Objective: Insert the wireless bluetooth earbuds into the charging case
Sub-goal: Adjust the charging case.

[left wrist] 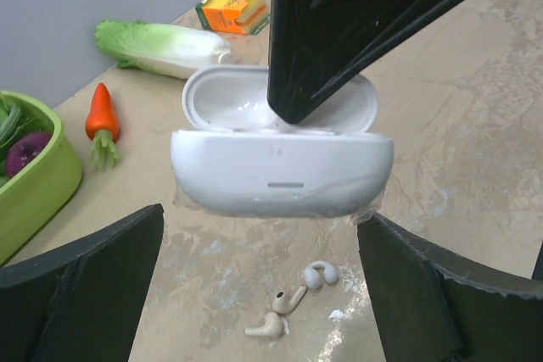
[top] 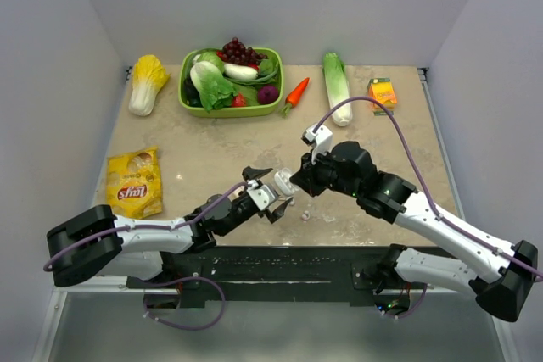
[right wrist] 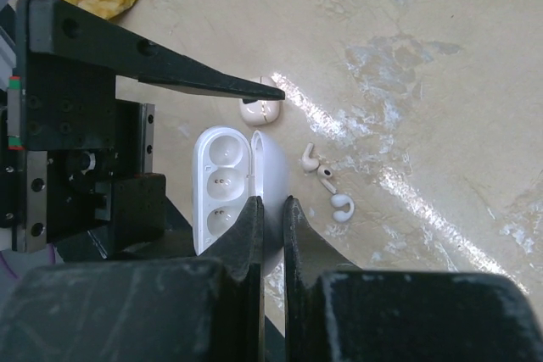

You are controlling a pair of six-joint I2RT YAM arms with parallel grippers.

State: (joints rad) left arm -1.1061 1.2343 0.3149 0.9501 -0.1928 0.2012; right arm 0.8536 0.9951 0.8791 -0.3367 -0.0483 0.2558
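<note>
Charging case point(left wrist: 280, 171) open, long axis level, lid pinched by right tool point(right wrist: 271, 203).

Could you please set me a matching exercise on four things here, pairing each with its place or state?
Things:
1. case
2. earbuds
3. carrot
4. left tool

Places or states:
A. wide open, gripping nothing
B. lying loose on the table
C. lid up, pinched by the right tool
D. beside the green basket

Pairs: 1-C; 2-B; 3-D; 4-A
</note>
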